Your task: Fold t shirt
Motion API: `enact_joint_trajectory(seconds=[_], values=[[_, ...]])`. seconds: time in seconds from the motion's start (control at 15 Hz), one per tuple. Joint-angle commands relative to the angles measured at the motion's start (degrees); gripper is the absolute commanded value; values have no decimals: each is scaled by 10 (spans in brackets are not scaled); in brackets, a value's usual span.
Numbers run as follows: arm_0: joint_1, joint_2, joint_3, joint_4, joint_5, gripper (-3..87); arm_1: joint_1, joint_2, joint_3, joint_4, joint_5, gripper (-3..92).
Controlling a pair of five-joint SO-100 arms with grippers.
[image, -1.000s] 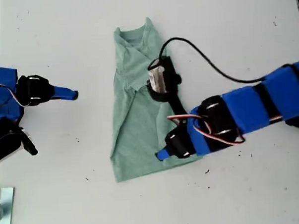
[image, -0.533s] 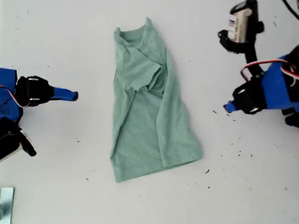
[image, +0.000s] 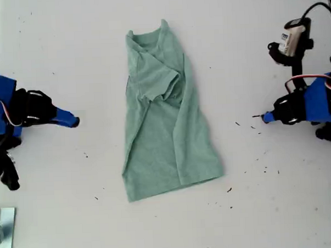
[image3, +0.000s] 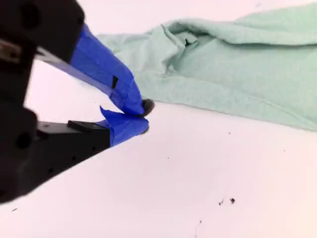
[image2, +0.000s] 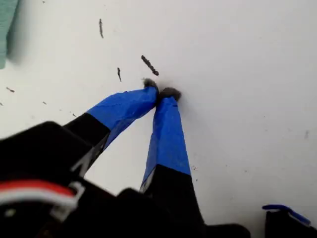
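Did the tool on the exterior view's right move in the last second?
Yes. My first tool pulled off the t shirt toward the exterior view's right edge; it now sits on the table, shut.

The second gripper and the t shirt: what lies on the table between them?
Nothing: in the exterior view, only bare white table separates my second gripper from the t shirt.

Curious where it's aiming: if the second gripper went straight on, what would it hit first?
Probably the shirt, at its near edge; only bare table lies between, though the height of my second gripper is unclear.
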Motion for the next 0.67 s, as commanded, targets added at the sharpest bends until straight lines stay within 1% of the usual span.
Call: enact_joint_trajectory(seconds=[0.0, 0.07, 0.13, 0.2, 0.33, 0.4, 0.47, 0.53, 0.6], values=[[68, -315, -454, 187, -32, -3, 4, 11, 12, -6, -8, 23], [90, -410, -589, 214, -25, -3, 4, 12, 18, -11, -7, 23], [105, -481, -680, 215, -28, -3, 8, 16, 23, -15, -11, 23], [112, -529, -723, 216, -24, -3, 11, 24, 25, -15, -13, 23], [120, -555, -731, 215, -20, -2, 13, 51, 40, -16, -14, 23], [126, -555, -730, 215, -15, 23, 13, 69, 48, -11, -12, 23], [131, -555, -731, 214, -11, 148, 12, 85, 56, -4, -11, 23], [135, -557, -730, 214, -8, 223, 12, 106, 62, 6, -10, 23], [138, -564, -730, 214, -5, 269, 12, 128, 67, 18, -10, 23]])
